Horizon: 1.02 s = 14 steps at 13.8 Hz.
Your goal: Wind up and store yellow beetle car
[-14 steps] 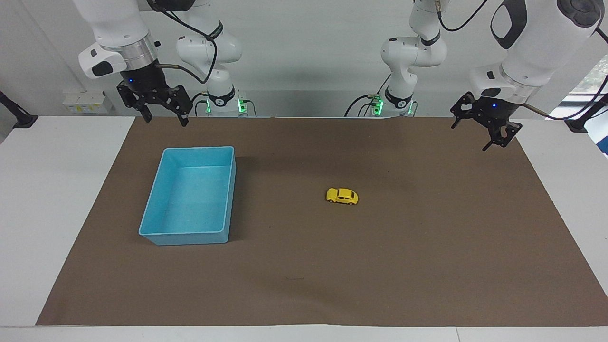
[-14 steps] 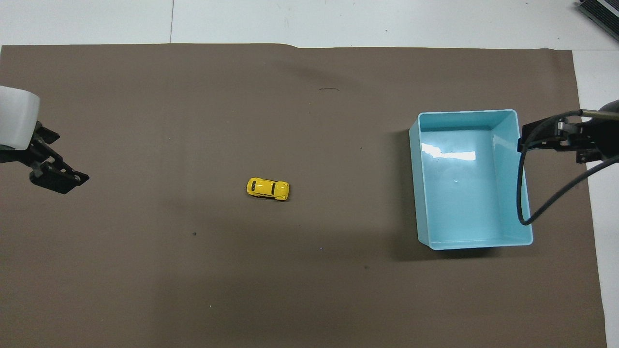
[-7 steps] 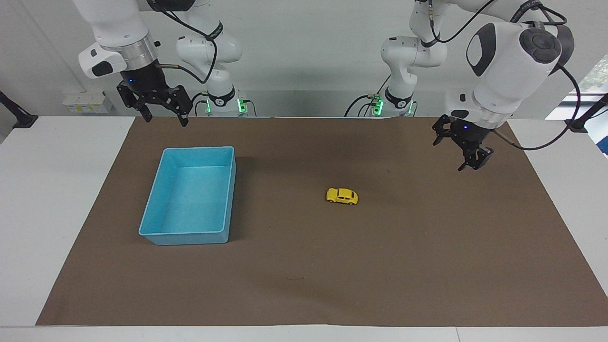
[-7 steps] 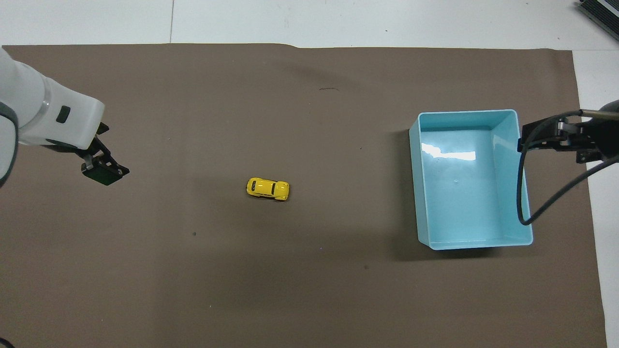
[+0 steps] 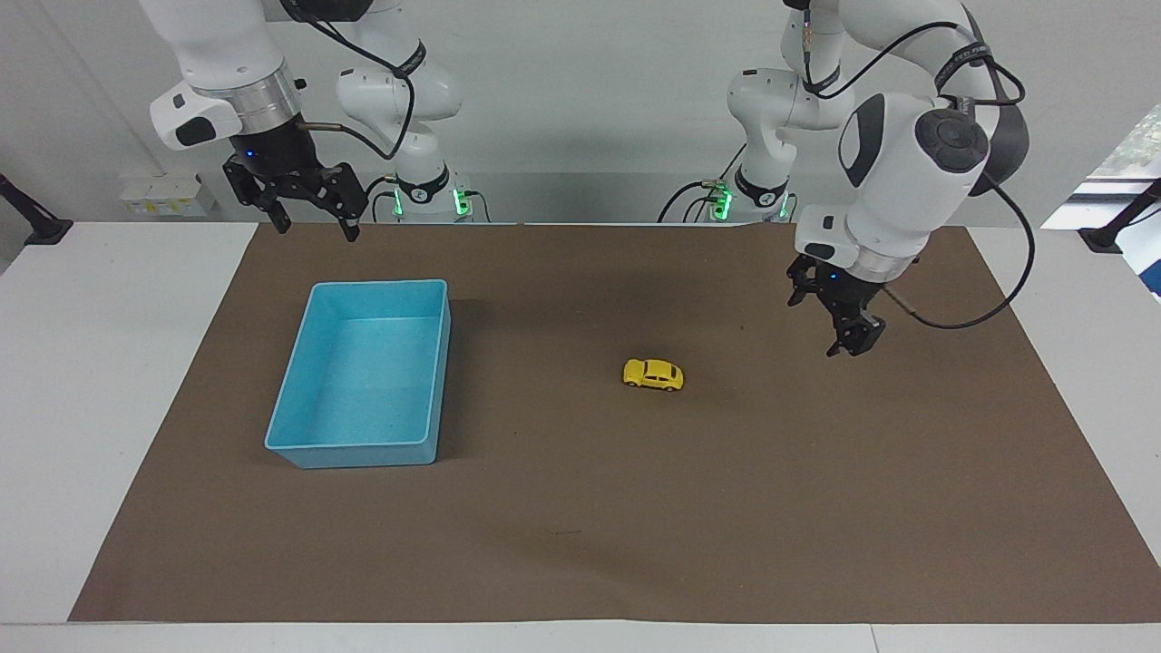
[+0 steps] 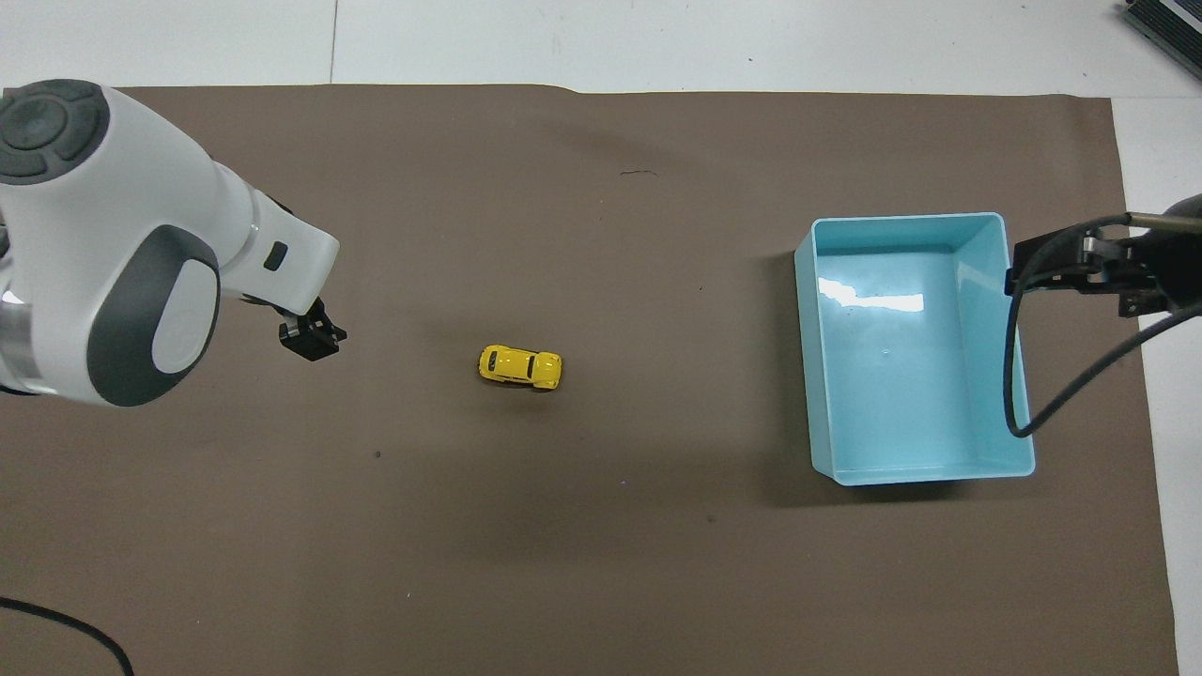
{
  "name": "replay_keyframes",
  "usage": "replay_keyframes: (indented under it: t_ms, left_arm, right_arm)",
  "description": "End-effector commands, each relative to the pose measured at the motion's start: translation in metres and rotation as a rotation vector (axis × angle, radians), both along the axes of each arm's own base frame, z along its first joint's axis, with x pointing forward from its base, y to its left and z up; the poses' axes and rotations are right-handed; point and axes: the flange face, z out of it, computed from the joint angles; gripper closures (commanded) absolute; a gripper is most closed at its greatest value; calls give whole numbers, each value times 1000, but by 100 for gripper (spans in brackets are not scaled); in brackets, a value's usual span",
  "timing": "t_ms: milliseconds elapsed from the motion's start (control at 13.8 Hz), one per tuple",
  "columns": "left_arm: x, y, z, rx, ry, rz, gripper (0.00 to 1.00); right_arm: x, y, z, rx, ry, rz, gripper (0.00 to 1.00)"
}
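Observation:
The yellow beetle car [image 5: 653,374] stands on its wheels on the brown mat, near the middle of the table; it also shows in the overhead view [image 6: 520,366]. My left gripper [image 5: 848,343] hangs open and empty above the mat, beside the car toward the left arm's end, apart from it; it also shows in the overhead view [image 6: 315,338]. My right gripper [image 5: 313,222] is open and empty, raised over the mat's edge by the blue tray [image 5: 358,453], and waits there. The tray [image 6: 930,477] is empty.
A brown mat [image 5: 580,526] covers most of the white table. The blue tray sits toward the right arm's end. A black cable [image 6: 1019,376] from the right wrist hangs over the tray's edge in the overhead view.
My left arm has swung in from the table's end toward the car and come down lower over the mat. The car, the tray and the right arm have not moved.

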Motion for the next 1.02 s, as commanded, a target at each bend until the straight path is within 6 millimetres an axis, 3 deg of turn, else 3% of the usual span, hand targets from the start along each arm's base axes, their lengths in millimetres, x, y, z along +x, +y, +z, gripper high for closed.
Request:
replay_keyframes:
  t_ms: [0,290,435,653,798,943]
  left_arm:
    - [4,-20,-28,-49,-12,-59,0]
    - [-2,-63,-55,-51,-32,-146,0]
    - [-3,-71,-59,-56,-42,-155,0]
    - [-12,-108,-82,-52,-36,-205,0]
    - [-19,-109,-89,-54,-48,-244,0]
    - [-25,-124,-97,-56,-60,-274,0]
  right_arm:
    - [-4,-1,4,24,-11,-15,0]
    - [-4,-1,4,24,-11,-15,0]
    - [-4,-1,4,24,-13,-16,0]
    - [-4,-1,4,24,-11,-15,0]
    - [-4,-1,4,24,-13,-16,0]
    - [-4,-1,4,24,-13,-16,0]
